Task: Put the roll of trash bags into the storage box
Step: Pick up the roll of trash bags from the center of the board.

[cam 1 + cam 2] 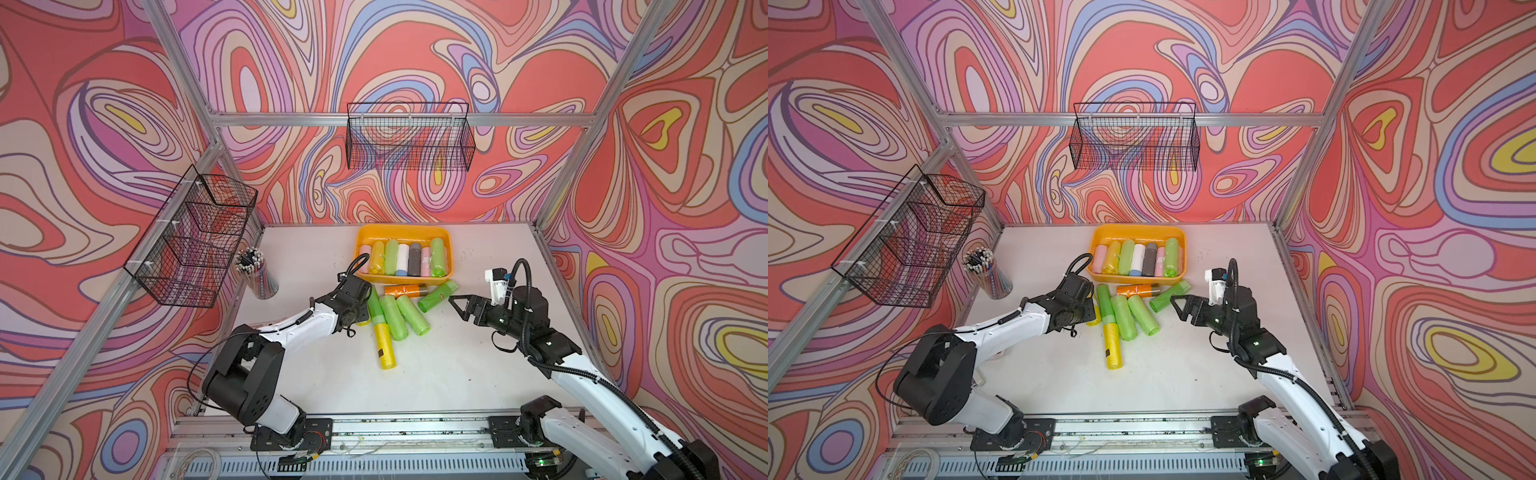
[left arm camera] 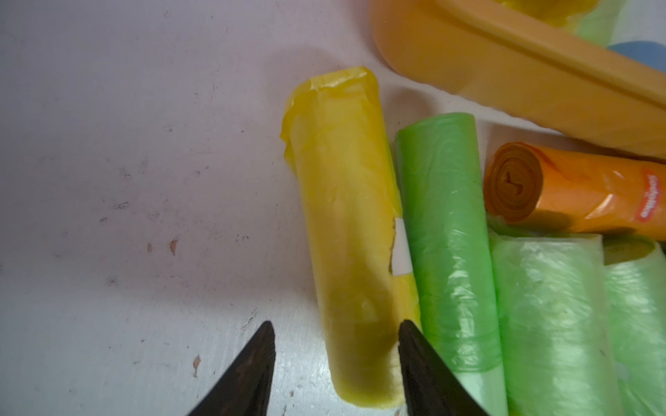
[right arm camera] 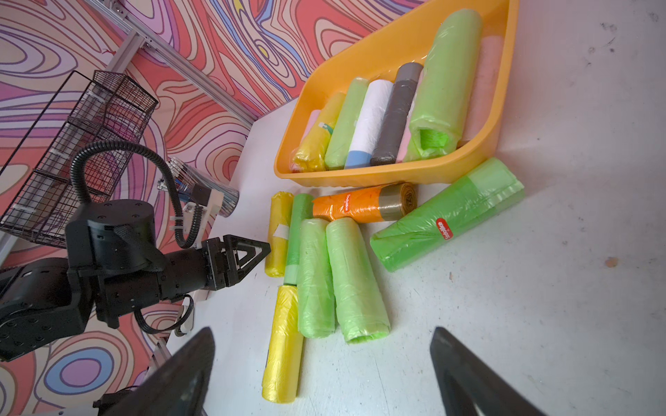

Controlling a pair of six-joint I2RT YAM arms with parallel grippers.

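While the left gripper [image 2: 335,322] sits low at the 9 o'clock side of the loose pile, we see its two black fingers [image 2: 259,363] standing apart, with one end of the short yellow roll of trash bags [image 2: 342,216] between them. One finger touches the roll's side. Beside the other finger we see a strip of bare table, so the roll is not squeezed. This roll lies flat on the white table [image 1: 457,374], outside the storage box [image 1: 401,227], at 7 o'clock from it.

A green roll [image 2: 447,234] lies right against the short yellow roll. An orange roll [image 2: 576,194] lies crosswise just beside the box's near wall. Two pale green rolls [image 1: 392,318] lie side by side in the middle of the pile, and a long yellow roll [image 1: 384,347] pokes out at its 6 o'clock end. A big green roll [image 1: 438,296] lies tilted at the pile's 3 o'clock side.

The right gripper [image 3: 322,329] hangs over the table at 3 o'clock from the pile. Its jaws are spread wide and nothing is between them.

The box sits at the table's 12 o'clock edge. We count eight rolls [image 1: 403,259] lying side by side in it.

A cup of pencils [image 1: 257,276] stands near the table's 10 o'clock corner. One black wire basket [image 1: 195,237] hangs on the wall at 9 o'clock and a second wire basket [image 1: 409,137] at 12 o'clock
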